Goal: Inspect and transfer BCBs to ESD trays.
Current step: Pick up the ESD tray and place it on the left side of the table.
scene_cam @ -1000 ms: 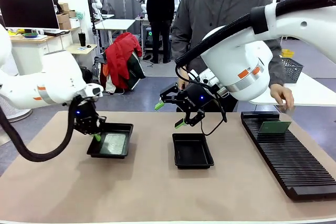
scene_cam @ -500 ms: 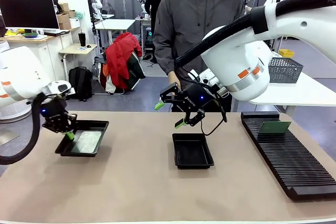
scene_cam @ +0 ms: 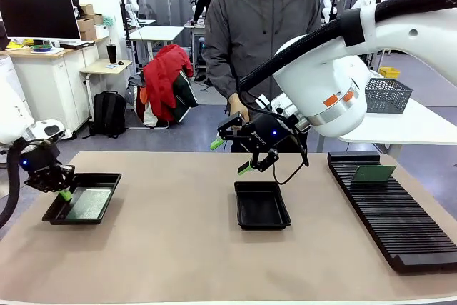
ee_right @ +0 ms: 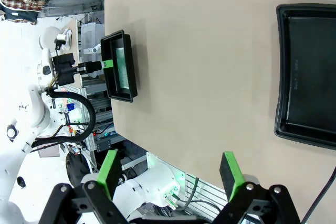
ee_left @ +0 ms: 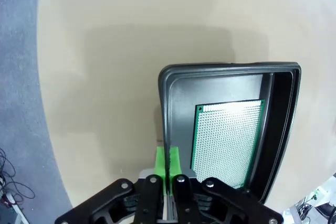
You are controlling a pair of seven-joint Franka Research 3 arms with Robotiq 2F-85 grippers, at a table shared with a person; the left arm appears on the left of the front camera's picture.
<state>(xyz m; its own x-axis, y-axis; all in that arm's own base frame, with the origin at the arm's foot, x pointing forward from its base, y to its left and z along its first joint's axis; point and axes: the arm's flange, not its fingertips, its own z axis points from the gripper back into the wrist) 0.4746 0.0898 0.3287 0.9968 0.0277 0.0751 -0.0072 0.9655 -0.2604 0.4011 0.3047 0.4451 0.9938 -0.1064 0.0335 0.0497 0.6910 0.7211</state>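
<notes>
My left gripper [scene_cam: 63, 193] is shut on the near rim of a black ESD tray [scene_cam: 56, 212] at the table's left edge. A green BCB [scene_cam: 90, 203] with a pale speckled face lies flat in that tray. In the left wrist view the green fingertips [ee_left: 161, 162] pinch the tray's rim [ee_left: 164, 103], with the BCB [ee_left: 227, 139] just beyond. My right gripper [scene_cam: 232, 155] hangs open and holds nothing, above and behind a second, empty ESD tray [scene_cam: 262, 206] at mid table. Another BCB [scene_cam: 373, 173] stands in the rack on the right.
A long black ribbed rack [scene_cam: 396, 216] runs along the table's right side. A person in a grey jacket [scene_cam: 264, 26] stands at the far edge, one hand [scene_cam: 238, 115] just behind my right gripper. The right wrist view shows bare tabletop [ee_right: 205, 77] between the two trays.
My left gripper has carried its tray and board far to the left, to the table's left edge. The person has stepped left behind the table. The right arm has not moved.
</notes>
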